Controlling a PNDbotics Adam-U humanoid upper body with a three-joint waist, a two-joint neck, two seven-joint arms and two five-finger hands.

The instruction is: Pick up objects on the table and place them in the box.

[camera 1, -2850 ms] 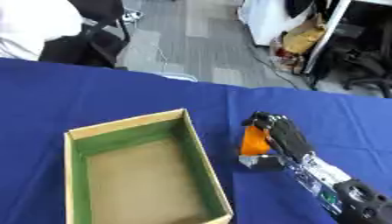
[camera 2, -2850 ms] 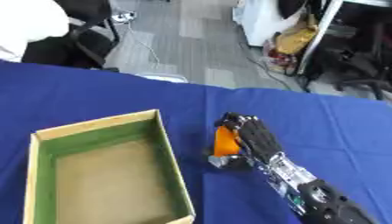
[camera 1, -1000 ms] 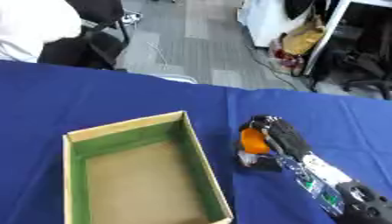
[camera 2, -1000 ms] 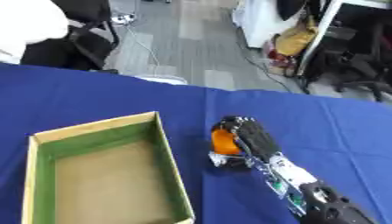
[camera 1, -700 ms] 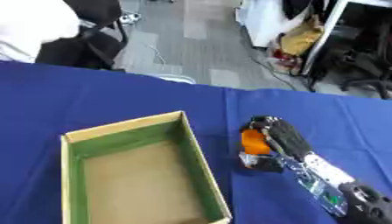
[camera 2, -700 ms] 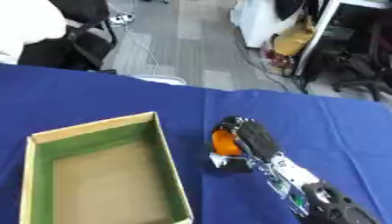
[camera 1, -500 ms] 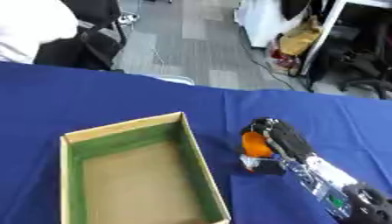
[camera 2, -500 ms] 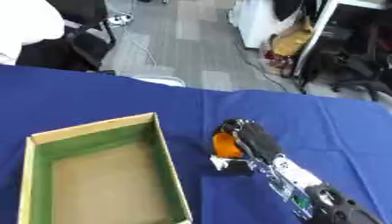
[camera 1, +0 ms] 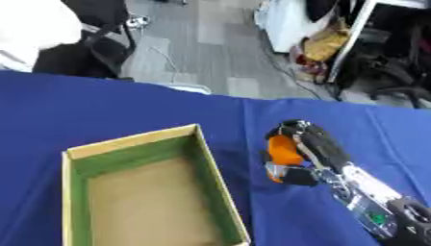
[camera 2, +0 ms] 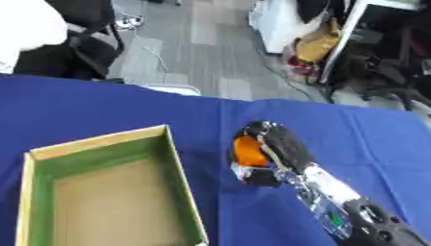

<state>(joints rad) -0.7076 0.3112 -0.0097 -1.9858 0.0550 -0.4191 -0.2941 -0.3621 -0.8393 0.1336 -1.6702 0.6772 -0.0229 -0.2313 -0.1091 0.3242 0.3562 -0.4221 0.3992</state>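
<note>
My right hand [camera 1: 305, 153] is still curled around the orange object [camera 1: 282, 150], holding it just above the blue table [camera 1: 126, 110]. The box [camera 1: 212, 178] sits unmoved to the hand's left; little has changed

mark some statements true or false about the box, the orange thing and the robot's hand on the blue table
1. The right hand is curled around the orange object. True.
2. The orange object lies inside the box. False: it is outside, to the box's right.
3. The box has a green inner lining. True.
4. The box already holds several items. False: nothing shows inside it.
5. The left hand is holding the box. False: no left hand shows in either view.
</note>
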